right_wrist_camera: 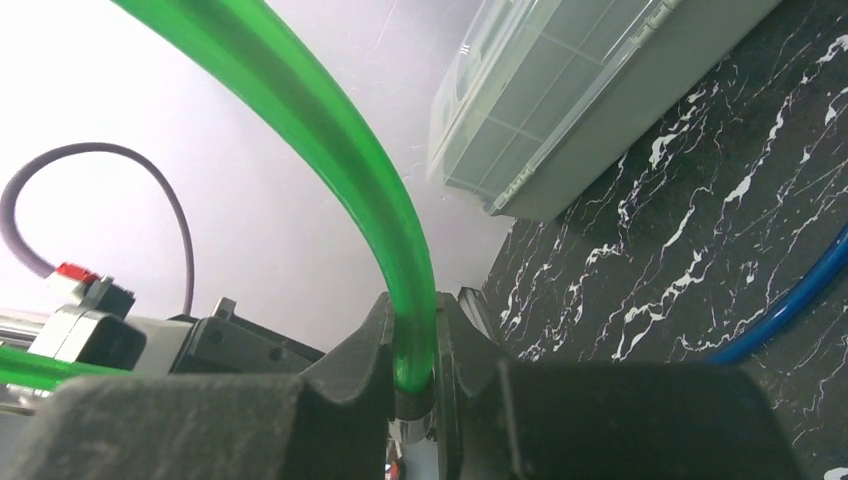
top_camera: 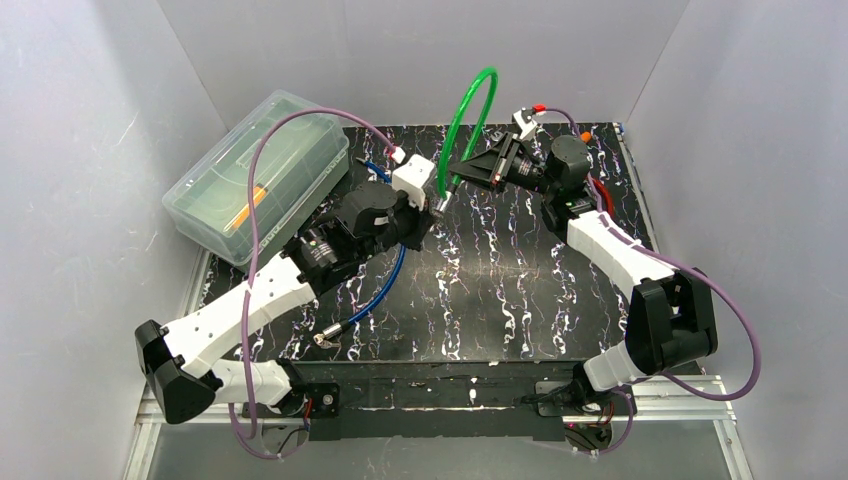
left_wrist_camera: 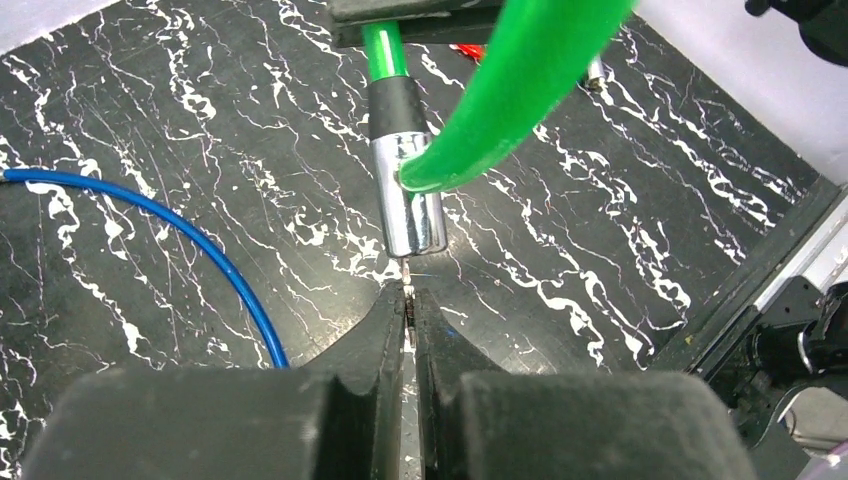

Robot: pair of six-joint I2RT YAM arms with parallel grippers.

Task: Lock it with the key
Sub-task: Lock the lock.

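So the green cable lock is up off the table near the top centre of the overhead view, and its chrome lock barrel hangs in the middle of the left wrist view. Right under the barrel there's a thin metal sliver, which we take to be the key, with its tip at the barrel's bottom face. The left gripper has its jaws pressed together, pinching that key. The right gripper is clamped on the green cable itself, keeping the loop steady.

We'd say the key looks seated or nearly so, but we can't tell how deep. The turn itself looks like what's left.

Off to the side: a blue cable lock lies on the marbled mat, and a clear plastic box sits upper left.
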